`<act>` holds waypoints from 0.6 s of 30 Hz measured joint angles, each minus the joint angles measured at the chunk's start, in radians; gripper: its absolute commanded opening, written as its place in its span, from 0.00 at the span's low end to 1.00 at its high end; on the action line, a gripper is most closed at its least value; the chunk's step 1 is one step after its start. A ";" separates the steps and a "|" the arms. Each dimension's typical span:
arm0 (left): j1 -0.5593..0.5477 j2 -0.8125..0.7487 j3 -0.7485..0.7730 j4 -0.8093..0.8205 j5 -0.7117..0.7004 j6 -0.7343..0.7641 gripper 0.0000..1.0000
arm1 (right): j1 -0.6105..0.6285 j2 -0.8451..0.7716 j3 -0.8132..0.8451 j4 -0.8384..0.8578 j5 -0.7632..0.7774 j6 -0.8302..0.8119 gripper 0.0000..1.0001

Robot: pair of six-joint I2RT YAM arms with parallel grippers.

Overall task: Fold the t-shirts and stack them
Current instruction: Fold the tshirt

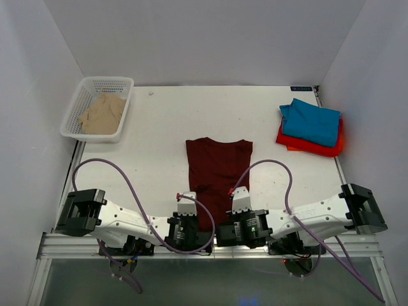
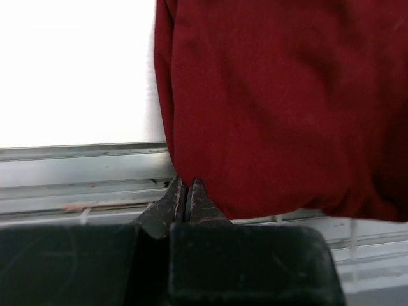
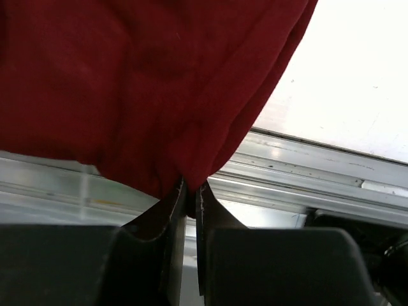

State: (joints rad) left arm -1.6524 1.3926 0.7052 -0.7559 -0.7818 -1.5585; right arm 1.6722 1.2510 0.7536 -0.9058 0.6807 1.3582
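Observation:
The dark maroon t-shirt (image 1: 217, 172) lies lengthwise in the middle of the table, collar away from me, its hem at the near edge. My left gripper (image 1: 189, 199) is shut on the hem's left corner. In the left wrist view the gripper (image 2: 185, 185) pinches the maroon t-shirt (image 2: 280, 108) right at the corner tip. My right gripper (image 1: 237, 194) is shut on the right corner. In the right wrist view the maroon t-shirt (image 3: 140, 89) runs down between that gripper's (image 3: 190, 189) fingers. A folded teal-blue t-shirt (image 1: 310, 121) rests on a folded red-orange t-shirt (image 1: 312, 147) at the back right.
A white mesh basket (image 1: 105, 81) at the back left holds a crumpled beige t-shirt (image 1: 102, 113). The table's metal edge rail (image 2: 76, 172) runs just under both grippers, also in the right wrist view as the rail (image 3: 319, 185). White walls close in the table.

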 measured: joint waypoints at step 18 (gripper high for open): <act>-0.004 -0.162 0.237 -0.553 -0.353 -0.316 0.00 | -0.109 0.035 0.267 -0.306 0.373 0.134 0.08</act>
State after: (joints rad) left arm -1.6566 1.2304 0.9421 -1.3087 -1.1347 -1.8744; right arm 1.5627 1.2861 1.0203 -1.2118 1.0542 1.4921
